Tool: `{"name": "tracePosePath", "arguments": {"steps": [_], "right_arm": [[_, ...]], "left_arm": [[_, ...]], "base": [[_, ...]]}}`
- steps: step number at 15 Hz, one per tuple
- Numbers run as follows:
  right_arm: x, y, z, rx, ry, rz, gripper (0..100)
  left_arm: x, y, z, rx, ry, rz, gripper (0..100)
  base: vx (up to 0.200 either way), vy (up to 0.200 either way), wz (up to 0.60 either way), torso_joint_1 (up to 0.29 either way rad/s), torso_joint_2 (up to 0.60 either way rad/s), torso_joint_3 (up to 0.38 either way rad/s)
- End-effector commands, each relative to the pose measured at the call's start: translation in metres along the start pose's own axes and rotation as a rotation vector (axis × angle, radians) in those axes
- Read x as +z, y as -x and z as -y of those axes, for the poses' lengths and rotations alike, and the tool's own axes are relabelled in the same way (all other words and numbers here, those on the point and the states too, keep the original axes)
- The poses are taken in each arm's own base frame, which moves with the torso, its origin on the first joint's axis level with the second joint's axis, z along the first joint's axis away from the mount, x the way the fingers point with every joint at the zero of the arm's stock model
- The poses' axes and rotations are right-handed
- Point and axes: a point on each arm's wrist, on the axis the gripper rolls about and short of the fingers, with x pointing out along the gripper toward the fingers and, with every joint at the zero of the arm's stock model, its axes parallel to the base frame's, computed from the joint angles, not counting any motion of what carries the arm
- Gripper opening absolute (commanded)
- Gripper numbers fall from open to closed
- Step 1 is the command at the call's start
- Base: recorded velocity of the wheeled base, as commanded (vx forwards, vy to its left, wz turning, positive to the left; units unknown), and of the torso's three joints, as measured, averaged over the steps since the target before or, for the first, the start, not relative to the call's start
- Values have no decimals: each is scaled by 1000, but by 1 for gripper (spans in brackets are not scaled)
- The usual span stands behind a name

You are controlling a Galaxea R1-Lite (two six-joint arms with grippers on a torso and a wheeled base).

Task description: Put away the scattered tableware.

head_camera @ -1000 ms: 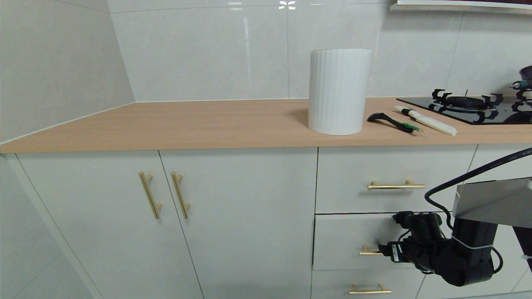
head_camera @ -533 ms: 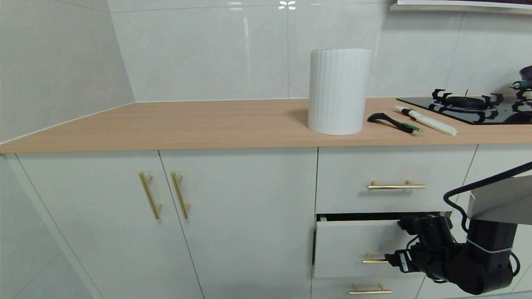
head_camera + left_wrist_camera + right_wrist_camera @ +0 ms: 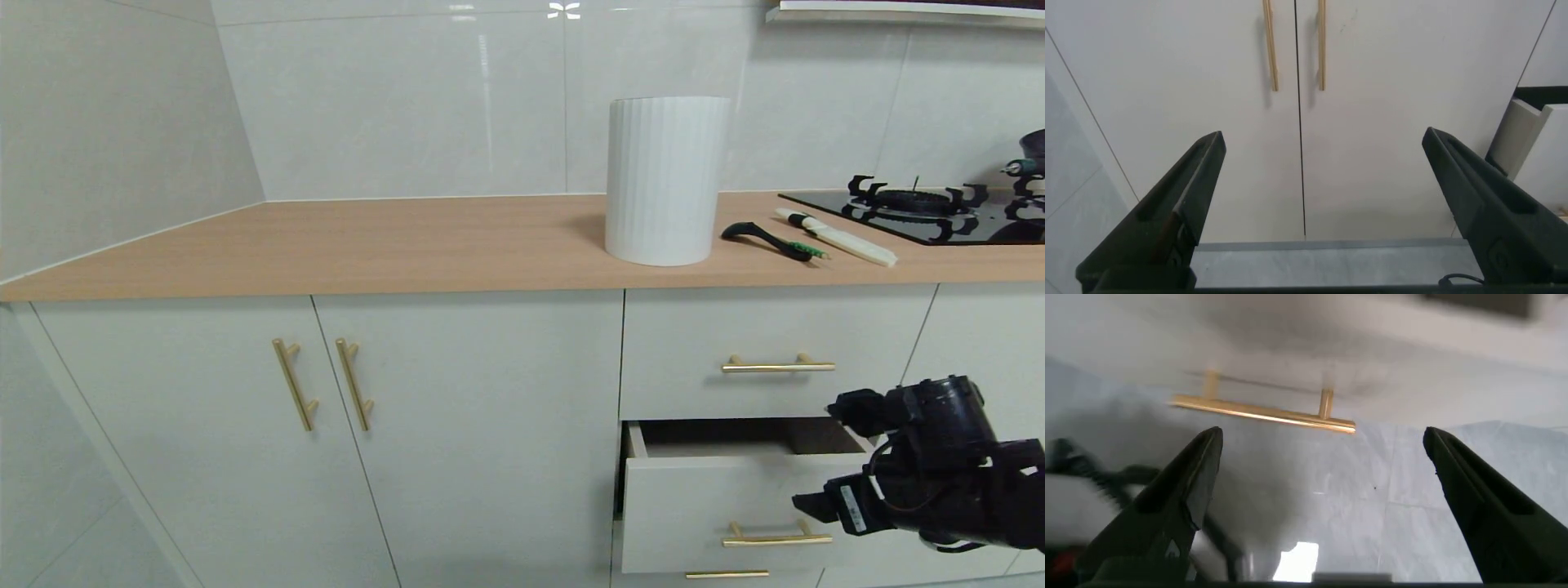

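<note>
Lying on the bench (image 3: pixel 408 245) right of the white canister (image 3: pixel 665 180): black-handled utensil (image 3: pixel 767 239), white utensil (image 3: pixel 837 237) just beside. Probably light, stiff, slim; pinch mid-handle. Drawer (image 3: pixel 710 506) open. Right hand (image 3: pixel 1319 449) spread before a drawer handle; left hand (image 3: pixel 1323 147) spread, empty.

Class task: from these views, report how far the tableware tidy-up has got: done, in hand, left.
Done: the middle drawer stands pulled open. In hand: the right gripper hangs near its handle, jaws open, holding nothing. Left: the black-handled utensil and white utensil lie on the countertop beside the white ribbed canister, not yet put away.
</note>
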Motion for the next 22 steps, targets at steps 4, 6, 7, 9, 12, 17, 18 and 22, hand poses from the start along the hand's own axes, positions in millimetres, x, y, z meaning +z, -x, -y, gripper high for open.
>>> {"name": "tracePosePath", "arguments": {"steps": [4,6,7,9,12,17,18,22], "right_arm": [[37,16,1,11,-60,147,100],[36,5,0,12,-59,134,100],[34,-18,-13,33,-55,137,100],[30,-37,-20,40,-81,135,100],[25,-53,-26,38,-94,122,100],[21,-80,-31,2,-162,172,100],[20,-83,-33,2,-158,169,100],[16,-86,-33,-1,-150,148,100]], "left_arm": [[0,0,0,-1,0,0,100],[0,0,0,-1,0,0,100],[0,0,0,-1,0,0,100],[0,0,0,-1,0,0,100],[0,0,0,0,0,0,100],[0,0,0,-1,0,0,100],[0,0,0,-1,0,0,100],[0,0,0,-1,0,0,100]], "base": [[0,0,0,0,0,0],[0,0,0,0,0,0],[0,0,0,0,0,0],[0,0,0,0,0,0],[0,0,0,0,0,0],[0,0,0,0,0,0],[0,0,0,0,0,0],[0,0,0,0,0,0]]}}
